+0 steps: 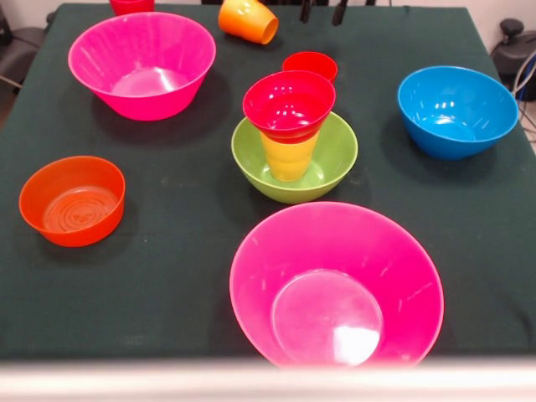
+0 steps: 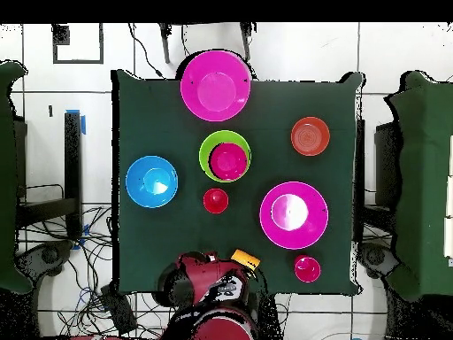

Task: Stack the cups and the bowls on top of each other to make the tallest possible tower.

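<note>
Tool point(image 1: 322, 12) barely shows at the tabletop's point(image 1: 167, 276) far edge; can't tell its grip. Red bowl point(image 1: 289, 102) tops yellow cup point(image 1: 289, 155) inside green bowl point(image 1: 331, 163).

Tower point(image 1: 291, 142) at table centre: lime-green bowl point(image 1: 335, 159), upright yellow cup point(image 1: 289, 159) inside, small red bowl point(image 1: 289, 105) on the cup. In the front view: red cup point(image 1: 311, 65) just behind at 12 o'clock, blue bowl point(image 1: 456, 110) at 2, pink bowls at 10 point(image 1: 142, 63) and 6 point(image 1: 335, 285), orange bowl point(image 1: 73, 201) at 8, orange cup point(image 1: 249, 20) tipped over at 11.
</note>
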